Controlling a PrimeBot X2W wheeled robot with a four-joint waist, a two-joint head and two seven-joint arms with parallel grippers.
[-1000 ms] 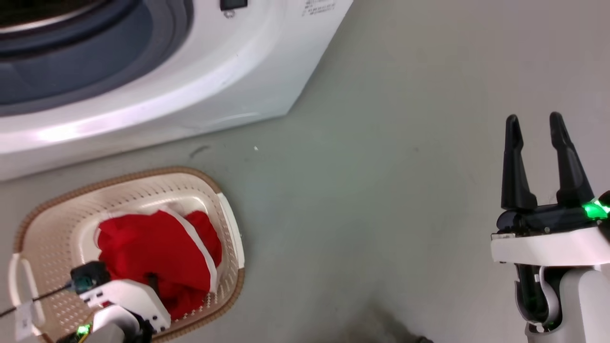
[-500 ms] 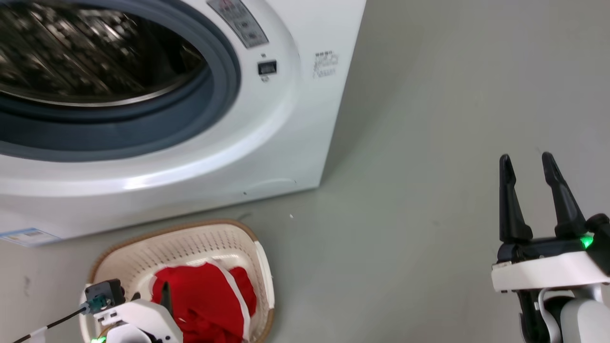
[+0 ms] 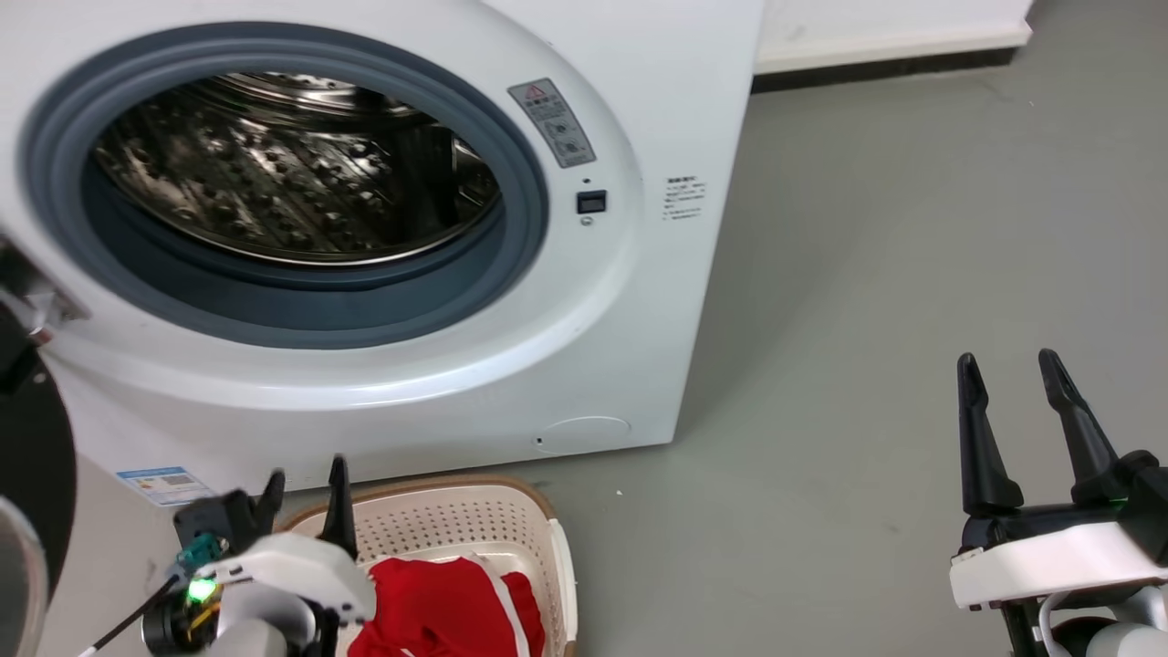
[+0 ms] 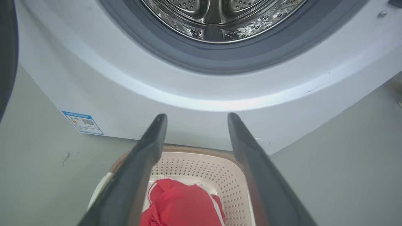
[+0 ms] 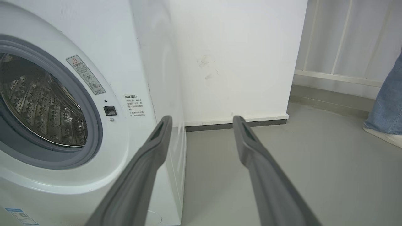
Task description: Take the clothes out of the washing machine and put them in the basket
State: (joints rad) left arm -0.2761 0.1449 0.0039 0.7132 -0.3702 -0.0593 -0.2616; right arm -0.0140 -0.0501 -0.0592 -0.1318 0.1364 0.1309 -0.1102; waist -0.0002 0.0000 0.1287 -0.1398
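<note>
Head view, and the washing machine (image 3: 639,301) dominates your picture: its door (image 3: 32,456) is swung aside at your left so the mouth is free, and the grey ring (image 3: 520,182) frames a drum (image 3: 292,173) that shows bare perforated steel wherever you can see in. Just beside the machine's foot sits the basket (image 3: 438,522), close enough, I'd judge, for a short carry. The clothes (image 3: 438,607), red with white trim, lie bundled inside it. Your left pincer (image 3: 307,474) hovers above the basket's left end, fingers apart, nothing between them, aimed at the machine's front below the drum mouth; that looks not yet lined up for another reach inside. Your right pincer (image 3: 1006,365) hangs well apart over bare floor (image 3: 867,274), fingers spread and empty, probably held clear of the work. That floor is smooth grey, lightly scuffed. The right wrist view gives you a white wall (image 5: 235,56), dark skirting (image 5: 235,125), and a person's leg (image 5: 388,97) in jeans at the far edge, so mind that side. A small blue label (image 3: 164,484) sits low on the machine.
</note>
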